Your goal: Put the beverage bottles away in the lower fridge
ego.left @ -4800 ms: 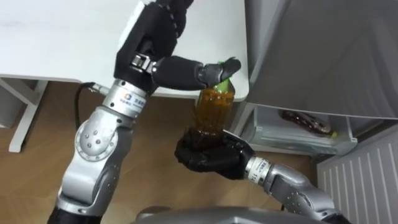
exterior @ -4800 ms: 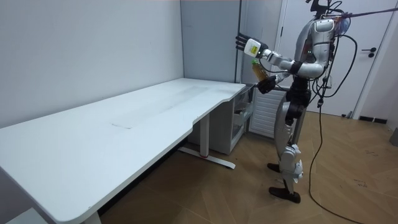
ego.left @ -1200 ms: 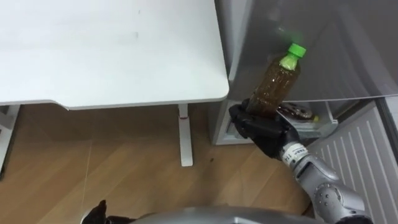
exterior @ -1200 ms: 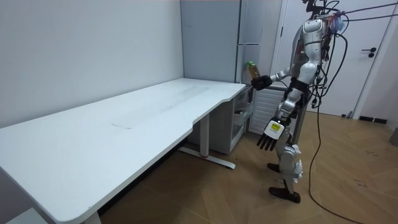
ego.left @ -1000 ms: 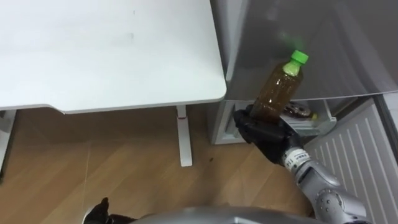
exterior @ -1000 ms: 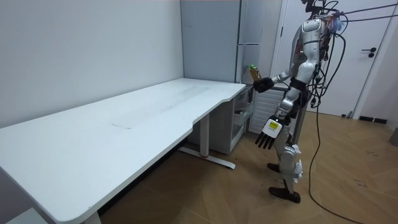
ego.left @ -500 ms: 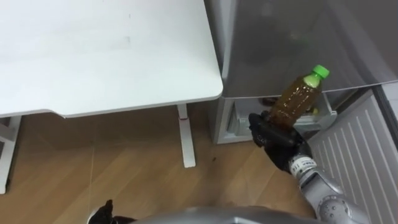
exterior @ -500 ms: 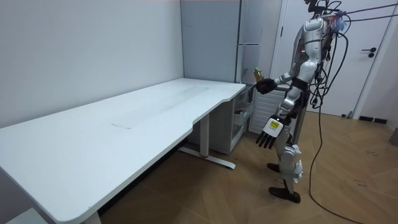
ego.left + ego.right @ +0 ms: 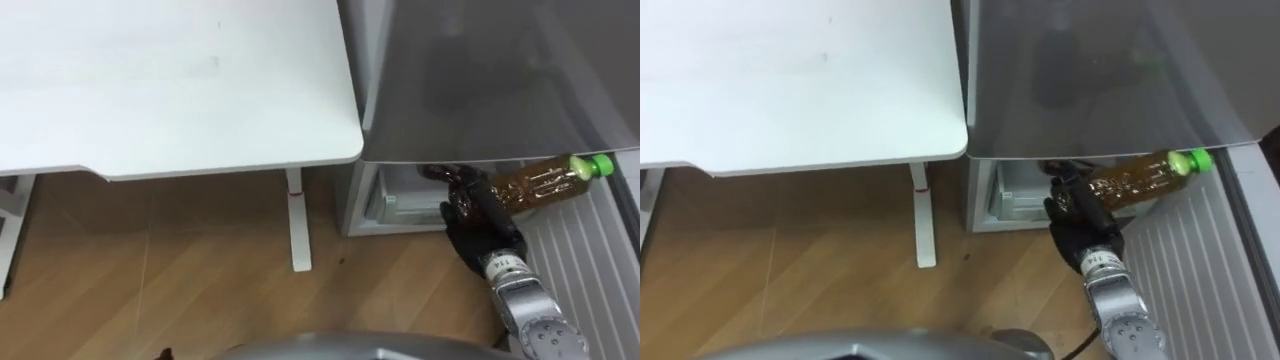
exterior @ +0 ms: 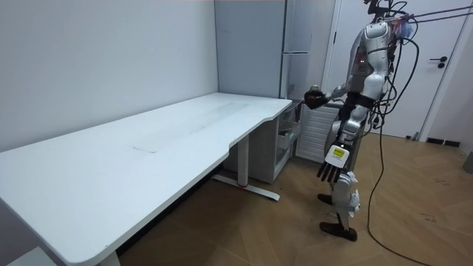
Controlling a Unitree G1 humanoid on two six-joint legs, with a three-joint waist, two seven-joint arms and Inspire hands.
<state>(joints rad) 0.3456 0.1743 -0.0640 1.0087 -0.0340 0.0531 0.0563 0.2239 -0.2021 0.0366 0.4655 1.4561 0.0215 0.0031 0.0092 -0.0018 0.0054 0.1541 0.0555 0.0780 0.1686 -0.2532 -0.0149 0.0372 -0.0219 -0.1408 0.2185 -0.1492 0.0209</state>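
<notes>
Gripping the bottle (image 9: 540,182) at its base end in the right robot hand (image 9: 478,212), fingers curled round it, at the right of the frame just under the overhanging front of the grey fridge (image 9: 480,80). Holding it almost flat — long axis running left to right across the frame, green cap (image 9: 601,165) pointing toward the right edge and a touch upward, base tucked against the palm. Hovering at the mouth of the open lower compartment (image 9: 395,200), between that and the white ribbed door (image 9: 580,270) at the lower right; touching no shelf, as far as the eye views are telling.

Judging the coming move from this: needing to carry the bottle up-frame from the palm into the compartment, so the sideways lie is probably suiting a shelf where it goes in lying down, not standing. Risking a knock of the cap end against the door or the compartment's edge, with the bottle stretching so far to the right.

Hanging the left robot hand (image 10: 330,171) beside the thigh in the room view, fingers straight and holding nothing, well apart from the fridge — leaving the right as the nearer hand.

Showing in the room view the upright stance facing the fridge, just past the end of the white table (image 10: 148,148), right arm held forward. Showing in the eye views the grip and the bottle's lie, too small to make out from across the room.
</notes>
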